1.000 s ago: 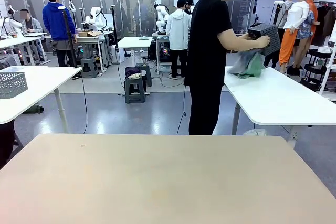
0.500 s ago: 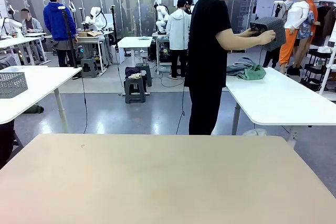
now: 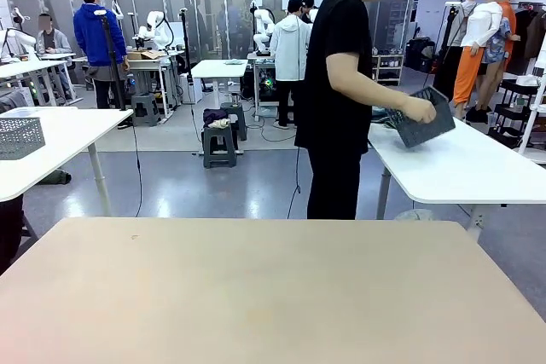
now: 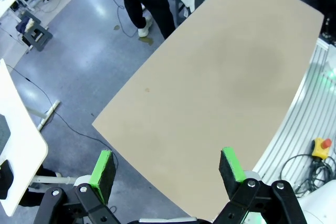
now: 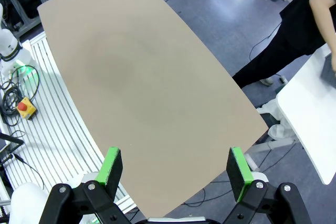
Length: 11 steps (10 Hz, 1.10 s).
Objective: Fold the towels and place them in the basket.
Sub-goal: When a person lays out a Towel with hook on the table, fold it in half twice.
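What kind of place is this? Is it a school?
Most likely a robot lab: the left gripper and right gripper hang open over a tan table, white worktables stand all around, and a yellow emergency-stop button lies among cables.

The black, green-padded left gripper (image 4: 167, 167) points downward, jaws spread wide. The matching right gripper (image 5: 175, 166) is posed likewise.

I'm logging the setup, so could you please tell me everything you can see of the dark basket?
The basket is dark grey and rectangular, with perforated mesh sides, plastic by its look. It is tilted, one end raised, on or just above the white side table across the aisle. A person's hand grips its upper rim. Its contents cannot be seen.
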Tool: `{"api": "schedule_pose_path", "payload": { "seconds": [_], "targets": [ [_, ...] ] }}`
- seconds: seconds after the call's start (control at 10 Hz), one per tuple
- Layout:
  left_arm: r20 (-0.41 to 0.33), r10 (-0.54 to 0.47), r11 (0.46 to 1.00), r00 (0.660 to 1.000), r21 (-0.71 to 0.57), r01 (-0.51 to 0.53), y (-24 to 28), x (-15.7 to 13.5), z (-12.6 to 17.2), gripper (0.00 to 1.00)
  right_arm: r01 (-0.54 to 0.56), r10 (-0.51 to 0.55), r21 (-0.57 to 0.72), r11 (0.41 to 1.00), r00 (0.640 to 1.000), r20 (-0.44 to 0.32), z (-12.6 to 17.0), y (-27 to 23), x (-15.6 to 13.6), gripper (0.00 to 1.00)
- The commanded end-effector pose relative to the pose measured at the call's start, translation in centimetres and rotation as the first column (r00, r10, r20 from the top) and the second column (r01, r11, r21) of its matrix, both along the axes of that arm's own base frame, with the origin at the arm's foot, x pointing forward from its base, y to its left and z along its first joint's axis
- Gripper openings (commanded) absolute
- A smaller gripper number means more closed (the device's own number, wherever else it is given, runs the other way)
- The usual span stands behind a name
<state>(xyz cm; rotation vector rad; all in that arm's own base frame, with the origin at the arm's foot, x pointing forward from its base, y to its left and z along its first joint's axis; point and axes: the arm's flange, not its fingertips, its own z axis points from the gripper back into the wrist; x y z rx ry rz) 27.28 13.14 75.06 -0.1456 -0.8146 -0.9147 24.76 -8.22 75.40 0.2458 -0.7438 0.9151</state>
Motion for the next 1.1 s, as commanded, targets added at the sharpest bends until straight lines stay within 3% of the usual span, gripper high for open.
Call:
{"api": "schedule_pose_path", "payload": {
  "seconds": [0.0, 1.0],
  "targets": [
    [0.007, 0.006, 1.0, 1.0, -0.003, -0.006, 0.15, -0.02, 0.08, 1.0, -0.016, 0.016, 0.004, 1.0, 1.0, 0.006, -0.24, 0.03, -0.01, 1.0],
    [0.007, 0.006, 1.0, 1.0, -0.003, -0.006, 0.15, -0.02, 0.08, 1.0, -0.016, 0.016, 0.004, 1.0, 1.0, 0.006, -0.24, 0.03, -0.01, 1.0]
  ]
}}
